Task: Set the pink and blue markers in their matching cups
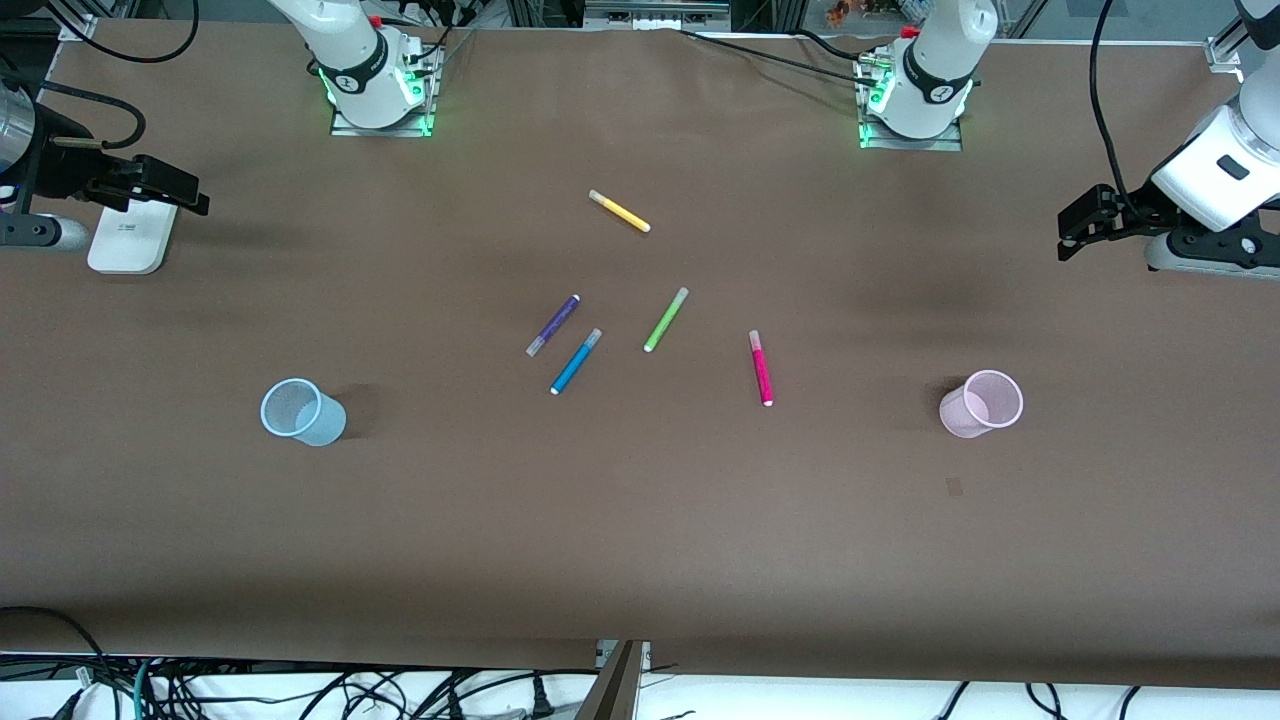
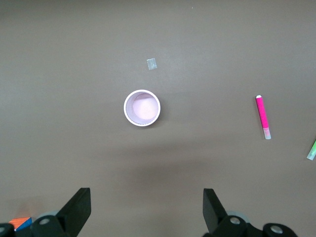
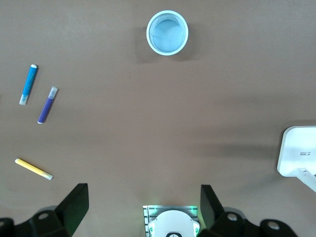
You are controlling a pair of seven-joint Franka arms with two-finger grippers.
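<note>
The pink marker lies flat mid-table, on the pink cup's side of the blue marker. The pale pink cup stands upright toward the left arm's end, and the pale blue cup stands upright toward the right arm's end. My left gripper is open and empty, up in the air over the table's left-arm end. Its wrist view shows the pink cup and the pink marker. My right gripper is open and empty over the right-arm end. Its wrist view shows the blue cup and the blue marker.
A purple pen lies close beside the blue marker. A lime-green pen lies between the blue and pink markers, and a yellow pen lies farther from the camera. A white device sits under the right gripper.
</note>
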